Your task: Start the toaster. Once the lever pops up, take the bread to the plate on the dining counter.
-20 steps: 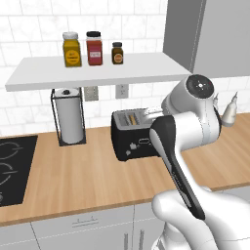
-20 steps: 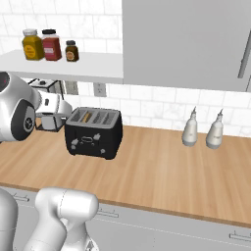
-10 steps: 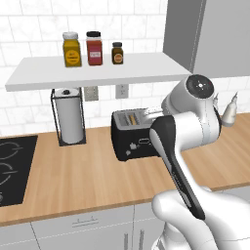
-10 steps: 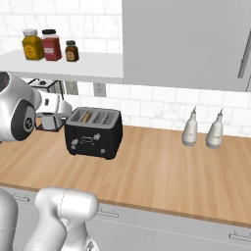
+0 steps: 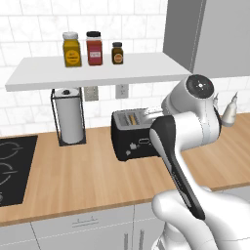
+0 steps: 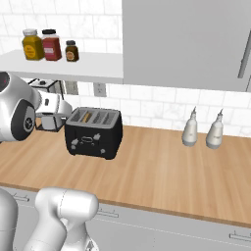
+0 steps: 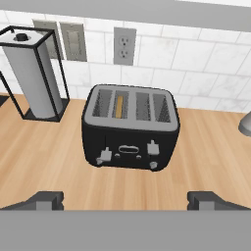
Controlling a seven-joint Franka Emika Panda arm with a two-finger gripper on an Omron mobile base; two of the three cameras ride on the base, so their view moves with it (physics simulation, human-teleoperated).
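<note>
White tiles back the wooden counter (image 5: 73, 171), and nothing has moved in the last second, but the job has begun. The toaster (image 7: 130, 127) sits mid-counter beside the paper roll (image 7: 34, 73), its long side along the wall and its levers facing the arm. Bread (image 7: 119, 106) stands in a left slot. The fingers (image 7: 126, 200) hang wide apart, holding nothing.

A kitchen: tiled wall, wooden counter (image 5: 88, 171), toaster (image 7: 130, 128), stovetop (image 5: 12, 168).
</note>
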